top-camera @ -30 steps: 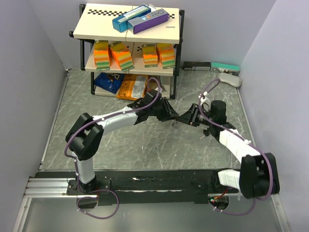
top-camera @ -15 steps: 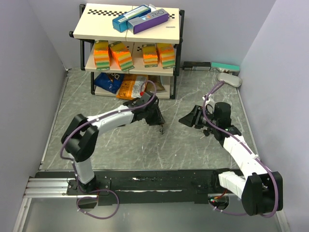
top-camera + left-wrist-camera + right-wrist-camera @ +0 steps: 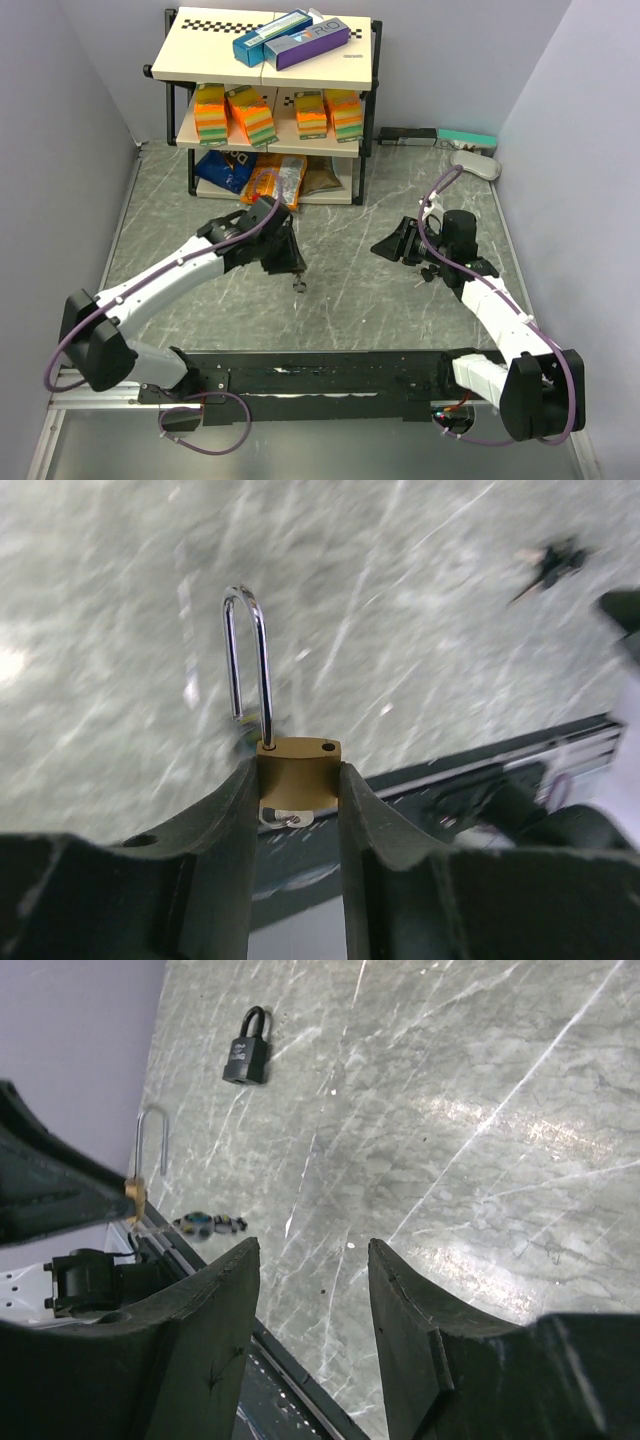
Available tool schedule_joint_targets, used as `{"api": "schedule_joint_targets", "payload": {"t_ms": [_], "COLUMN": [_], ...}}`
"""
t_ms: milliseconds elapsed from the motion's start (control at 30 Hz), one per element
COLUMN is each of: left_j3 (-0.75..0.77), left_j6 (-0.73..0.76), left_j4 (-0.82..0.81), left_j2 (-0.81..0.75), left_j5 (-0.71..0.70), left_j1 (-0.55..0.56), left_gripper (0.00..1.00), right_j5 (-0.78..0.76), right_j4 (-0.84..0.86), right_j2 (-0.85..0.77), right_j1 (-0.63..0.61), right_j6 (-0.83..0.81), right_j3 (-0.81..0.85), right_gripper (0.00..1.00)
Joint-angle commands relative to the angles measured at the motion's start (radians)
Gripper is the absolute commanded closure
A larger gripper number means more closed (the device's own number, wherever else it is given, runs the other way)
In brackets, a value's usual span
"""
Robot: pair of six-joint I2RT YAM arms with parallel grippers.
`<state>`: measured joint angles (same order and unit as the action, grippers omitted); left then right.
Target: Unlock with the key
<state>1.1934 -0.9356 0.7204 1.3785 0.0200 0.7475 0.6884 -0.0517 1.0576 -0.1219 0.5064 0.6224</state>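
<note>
The left pincer (image 3: 297, 772) clamps the flat sides of the brass padlock (image 3: 298, 760), which hangs above the worktop (image 3: 450, 630). Its shackle (image 3: 266, 680) stands sprung, one leg free. Something pale under the body may be the key, too hidden to tell. The right pincer (image 3: 313, 1245) gapes empty, well apart. Best to grip firmly and lower gently, with the shackle clear.

One brass padlock (image 3: 298, 772) sits low in the left wrist view and one black padlock (image 3: 247, 1052) at the upper left of the right wrist view: two in all. At the top of the overhead view, one rack (image 3: 205, 50) carries two boxes (image 3: 310, 43), four sponge stacks (image 3: 252, 116) and three bags (image 3: 222, 170). Two arms (image 3: 170, 280) reach across the worktop (image 3: 350, 320).
</note>
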Motion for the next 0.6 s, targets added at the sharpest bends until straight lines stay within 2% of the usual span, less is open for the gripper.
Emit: {"api": "schedule_joint_targets", "payload": {"t_ms": [0,233,433,567], "left_j3": [-0.032,-0.058,-0.028,-0.064], "left_j6": [0.038,0.112,0.178,0.189], "left_j4": [0.142,0.123,0.134,0.123], "left_j2": [-0.061,0.056,0.177,0.145], "left_j5": [0.001,0.028,-0.100,-0.129], "left_j1": [0.000,-0.002,-0.022,-0.046], "left_gripper": [0.99,0.99,0.99,0.99], "right_j5": [-0.015,-0.021,-0.029,-0.035], "right_j4": [0.007,-0.010,-0.034,-0.039], "right_j2": [0.001,0.015,0.004,-0.007], "right_j1": [-0.004,-0.004,-0.004,-0.004], "right_j6": [-0.016,-0.025,-0.039,-0.046], "right_j3": [0.036,0.046,0.059,0.053], "right_gripper": [0.46,0.46,0.47,0.47]}}
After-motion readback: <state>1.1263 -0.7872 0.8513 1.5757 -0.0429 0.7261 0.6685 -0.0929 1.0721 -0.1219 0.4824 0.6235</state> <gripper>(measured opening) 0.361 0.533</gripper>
